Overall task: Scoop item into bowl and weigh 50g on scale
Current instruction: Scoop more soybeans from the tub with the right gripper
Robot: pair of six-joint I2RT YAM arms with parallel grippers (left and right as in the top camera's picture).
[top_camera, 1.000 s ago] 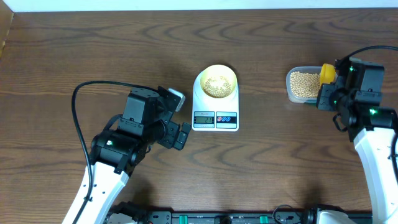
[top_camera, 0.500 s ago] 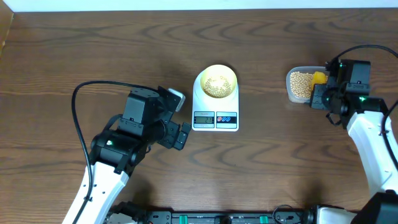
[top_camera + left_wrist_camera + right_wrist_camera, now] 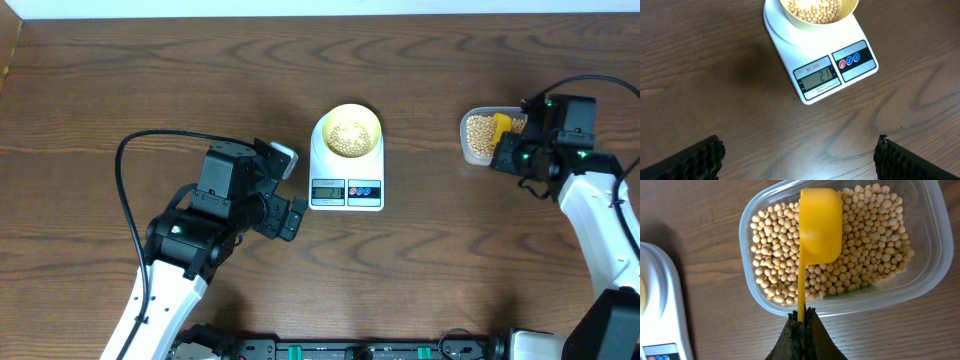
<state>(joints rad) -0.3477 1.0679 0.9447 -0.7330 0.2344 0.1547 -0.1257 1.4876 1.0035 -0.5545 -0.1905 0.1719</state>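
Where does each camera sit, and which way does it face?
Overhead: fixed above the table, looking down on left arm, right arm, scale, bowl, tub.
Left wrist: on the left arm, looking down at the scale and bowl of beans; its open jaws show at the bottom corners.
Right wrist: on the right arm, looking down at the tub; its shut jaws pinch the scoop handle.
Shared: the scale in overhead and left wrist; the tub in overhead and right wrist.

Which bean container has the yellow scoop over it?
The clear plastic tub, where the right gripper holds the scoop; the pale yellow bowl on the scale has none.
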